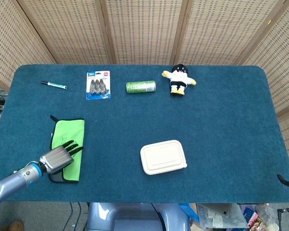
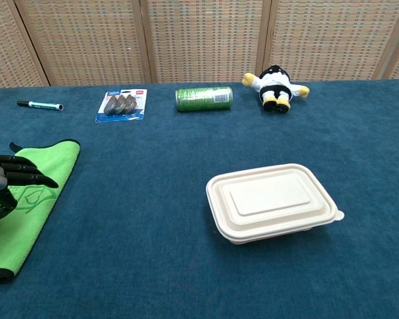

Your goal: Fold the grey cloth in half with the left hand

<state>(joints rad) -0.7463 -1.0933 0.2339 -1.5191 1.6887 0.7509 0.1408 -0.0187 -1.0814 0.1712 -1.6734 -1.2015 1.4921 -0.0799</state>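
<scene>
The cloth (image 1: 67,148) lies flat on the desk (image 1: 221,120) near its front left edge, a long strip with its bright green face up and a dark border; only a sliver of grey shows at its nearest end, and it is already folded over. I take this for the cloth the task names, since its underside seems to be the grey one.

The left hand (image 1: 57,157) sits over the near half of the cloth with its fingers (image 2: 23,171) spread and stretched forward, holding nothing. Whether the fingertips touch the fabric cannot be told from either view. Of the right hand only the fingertips are seen.

By my reading, the work is at the drawing-back step, with the fold itself made. The next move calls for the hand to draw back to the left, leaving the folded cloth lying.

To the right of the cloth, well apart, rests a closed pale food box (image 1: 163,157). Beyond the cloth, along the far side, lie a marker (image 1: 54,85), a blister pack (image 1: 97,84), a green can (image 1: 141,86) on its side and a plush toy (image 1: 179,79).
</scene>
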